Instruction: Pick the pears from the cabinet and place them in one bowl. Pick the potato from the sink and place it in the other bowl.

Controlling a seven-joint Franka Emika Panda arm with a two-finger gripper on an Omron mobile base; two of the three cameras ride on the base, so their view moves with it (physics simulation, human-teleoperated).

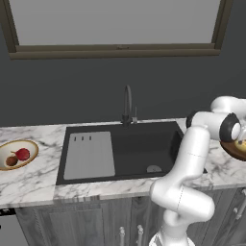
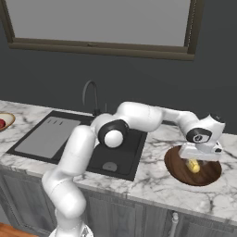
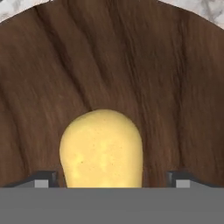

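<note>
Now the potato (image 3: 101,148) lies in the dark wooden bowl (image 2: 178,170) on the right counter, apparently let go: the gripper (image 2: 198,159) hangs low over it, jaws spread clear of its sides. Both pears (image 1: 18,157) sit in the tan bowl (image 1: 30,145) far left.
</note>
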